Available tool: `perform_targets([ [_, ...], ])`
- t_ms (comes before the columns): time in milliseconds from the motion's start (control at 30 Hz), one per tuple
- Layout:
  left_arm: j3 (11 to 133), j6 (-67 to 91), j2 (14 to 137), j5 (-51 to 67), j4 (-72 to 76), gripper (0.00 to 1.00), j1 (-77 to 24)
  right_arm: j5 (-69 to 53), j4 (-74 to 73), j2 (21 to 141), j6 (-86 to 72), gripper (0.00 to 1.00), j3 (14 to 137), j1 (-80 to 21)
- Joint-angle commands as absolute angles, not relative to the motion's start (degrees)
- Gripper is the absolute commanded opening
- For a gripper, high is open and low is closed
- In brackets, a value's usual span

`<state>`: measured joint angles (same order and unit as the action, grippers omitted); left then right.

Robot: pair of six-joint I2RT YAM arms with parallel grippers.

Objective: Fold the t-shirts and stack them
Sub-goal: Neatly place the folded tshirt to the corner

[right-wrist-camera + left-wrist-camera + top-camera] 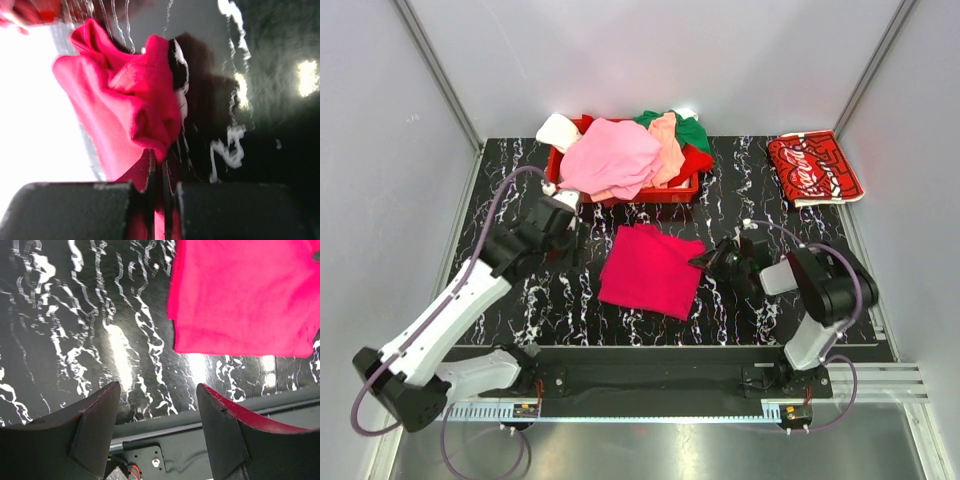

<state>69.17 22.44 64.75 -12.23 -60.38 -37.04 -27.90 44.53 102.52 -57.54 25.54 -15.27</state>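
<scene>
Right hand [701,262] is pinched shut on the right edge of the magenta tee [651,270]. Its wrist cam shows the pads closed on a bunched wad of cloth, not a flat hem. The tee sits mid-bench [740,175] between the arms, roughly squared, looks part-folded.

Left hand [563,238] is part open and empty, low over bare bench just left of the tee, not touching it.

My read is the step in hand is folding the right side over. To do it well:
- The bunched grip will likely roll the edge. Lift only enough to clear, then carry it across low and flat.
- Lay the edge down on the left edge before letting go.
- The bench looks slick. Bring the left hand in to pin the left side, or the whole tee may drag.

Pose: the right arm is tucked back with the elbow out right and the forearm reaching left, hand about level. The left arm runs long on a diagonal from its base, wrist bent so the fingers [95,425] point toward the near edge.

The Coke tee [813,167] lies folded at far right, well apart. The other tees are heaped in the basket [672,192] at the back.
</scene>
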Motion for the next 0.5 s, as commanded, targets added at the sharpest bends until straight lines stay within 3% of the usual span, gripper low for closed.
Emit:
perform_targets([
  [0,66.5,20.1,58.9,-10.2,-57.3,0.68,-35.1,-21.3,21.2,90.1,-46.3,0.00,30.5,-16.1],
  [100,64.0,19.1,55.5,-8.8,-55.1,0.68,-33.8,-12.4,0.4,80.5,-36.3,0.00,39.2,-15.9],
  [233,62.8,17.8,53.4,-7.6,-53.9,0.68,-32.9,-0.4,-25.9,78.0,-22.4,0.00,51.9,-15.6],
  [467,59.6,17.8,51.1,-7.3,-51.1,0.68,-32.6,15.7,-32.7,79.0,-11.9,0.00,59.7,-13.5],
])
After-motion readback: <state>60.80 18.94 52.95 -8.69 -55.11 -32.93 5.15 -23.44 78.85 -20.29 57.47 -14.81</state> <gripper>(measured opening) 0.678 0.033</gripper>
